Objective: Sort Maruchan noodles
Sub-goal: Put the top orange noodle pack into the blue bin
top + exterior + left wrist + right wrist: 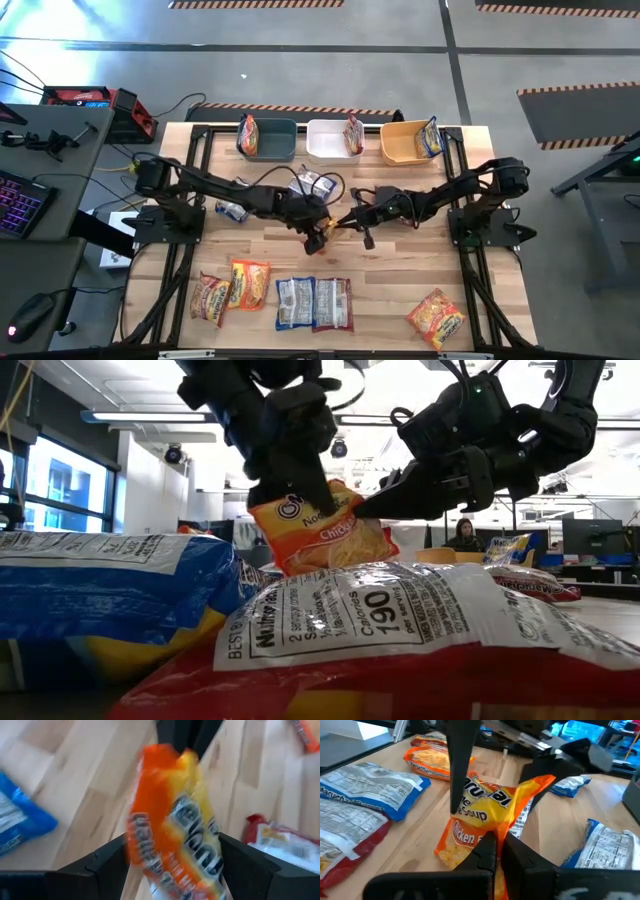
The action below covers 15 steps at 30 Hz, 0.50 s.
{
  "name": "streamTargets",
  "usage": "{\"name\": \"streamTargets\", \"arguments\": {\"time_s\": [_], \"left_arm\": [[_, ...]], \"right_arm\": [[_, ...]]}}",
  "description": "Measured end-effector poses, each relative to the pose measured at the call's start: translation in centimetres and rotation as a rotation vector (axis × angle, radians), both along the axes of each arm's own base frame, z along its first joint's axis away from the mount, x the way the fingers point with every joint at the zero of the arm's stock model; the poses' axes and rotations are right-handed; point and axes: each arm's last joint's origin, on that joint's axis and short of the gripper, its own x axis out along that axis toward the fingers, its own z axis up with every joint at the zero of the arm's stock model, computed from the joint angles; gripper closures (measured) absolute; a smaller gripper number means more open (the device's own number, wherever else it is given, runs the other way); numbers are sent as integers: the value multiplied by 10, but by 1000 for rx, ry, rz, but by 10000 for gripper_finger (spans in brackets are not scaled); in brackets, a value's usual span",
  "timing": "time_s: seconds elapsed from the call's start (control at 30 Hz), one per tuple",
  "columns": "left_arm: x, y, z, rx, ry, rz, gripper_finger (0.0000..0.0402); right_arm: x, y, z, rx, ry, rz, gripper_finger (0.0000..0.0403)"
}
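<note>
One orange-yellow Maruchan packet (pixel 337 222) hangs in the air over the table's middle, held by my right gripper alone. My left gripper (pixel 318 235) reaches in from the left and is closing on it. My right gripper (pixel 352 217) comes from the right and is shut on it. In the low view the packet (pixel 322 532) hangs above the near packets. Several more packets lie flat along the near edge, among them orange ones (pixel 250 283), a blue one (pixel 295 303) and a maroon one (pixel 333 303). My left gripper (pixel 172 865) has the packet's upper end (pixel 292 510) between its two open fingers, coming from above and pointing down. The packet hangs tilted below the fingers, clear of the table. My right gripper (pixel 496 845) pinches the packet's side edge (pixel 492 827) between its two fingers, coming roughly level from the table's right. The packet is clear of the wood there.
Three bins stand in a row at the far edge: dark-blue (pixel 272 140), white (pixel 328 142) and orange (pixel 402 145), each with a packet inside. Blue packets (pixel 232 210) lie behind the left arm. Another orange packet (pixel 436 318) lies at the near right.
</note>
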Motion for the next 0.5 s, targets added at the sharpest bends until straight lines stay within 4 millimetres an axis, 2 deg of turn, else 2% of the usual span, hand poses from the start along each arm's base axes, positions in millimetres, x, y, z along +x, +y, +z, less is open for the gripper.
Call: {"name": "streamTargets", "arguments": {"time_s": [0.17,0.3,0.5], "left_arm": [[5,-7,-11,-6,13,-25,138],[5,-7,-11,8,3,-35,149],[5,-5,-11,20,9,-32,223]], "right_arm": [[0,0,0,1,2,-1,402],[0,0,0,4,-2,-3,402],[0,0,0,8,-2,-3,402]]}}
